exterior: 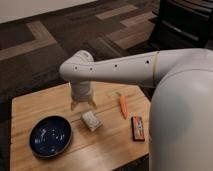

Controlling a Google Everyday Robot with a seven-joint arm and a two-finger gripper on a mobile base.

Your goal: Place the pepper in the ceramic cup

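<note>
The pepper is slim and orange with a small green stem. It lies on the wooden table, right of centre. A small whitish object, which I take for a box, sits mid-table. My gripper points down over the table, just behind and slightly left of that whitish object and well left of the pepper. Its two short fingers stand apart with nothing between them.
A wide dark blue bowl sits at the table's front left. A dark red-edged packet lies in front of the pepper, near the right edge. My white arm reaches across from the right. Carpet surrounds the table.
</note>
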